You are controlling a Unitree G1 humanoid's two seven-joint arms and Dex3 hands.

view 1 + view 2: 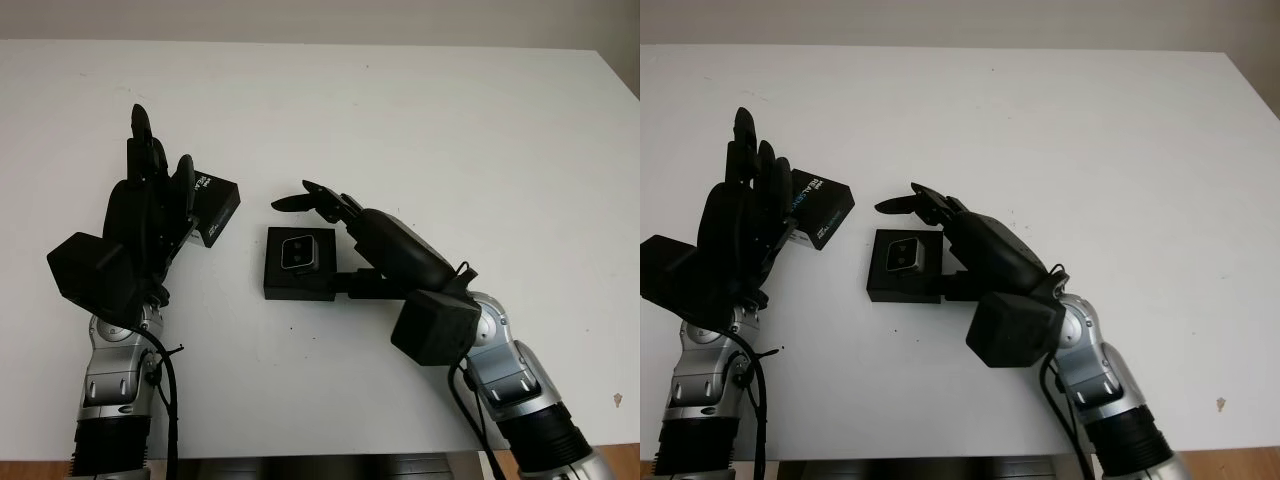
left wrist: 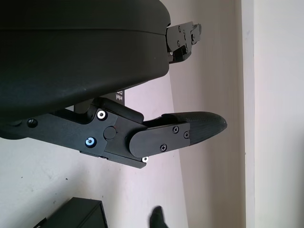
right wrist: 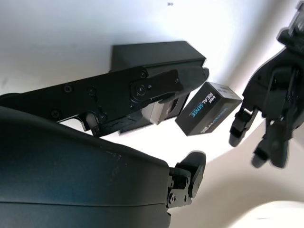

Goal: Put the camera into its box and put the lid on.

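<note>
Fingers (image 1: 902, 202) of the right hand (image 1: 345, 212) are uncurled and hold nothing; their tips reach over the far edge of the box. Fingers (image 1: 142, 140) of the left hand (image 1: 150, 205) are held in the air beside the lid, not touching it.

Wide white flat-topped desk (image 1: 420, 130): carries everything; bare white surface on the far and right sides.

Left hand: black three-fingered shell, raised at the left of the desk, palm turned toward the lid. In the right wrist view its fingertips (image 3: 240, 128) hang just beside the lid's end.

Right hand: black, at centre, forearm coming in from lower right. The palm sits just beside the right wall of the box.

Open black square cardboard box (image 1: 297, 285): on the desk at centre, between the two hands, upright, mouth up.

Black rectangular cardboard lid with white and blue lettering (image 1: 820, 208): left of the box, apart from it, lying flat, turned at an angle. Rests on the desk.

Small grey rectangular camera with two dark lenses (image 1: 300, 253): lying inside the box, lenses facing up, toward the far half of the compartment.
</note>
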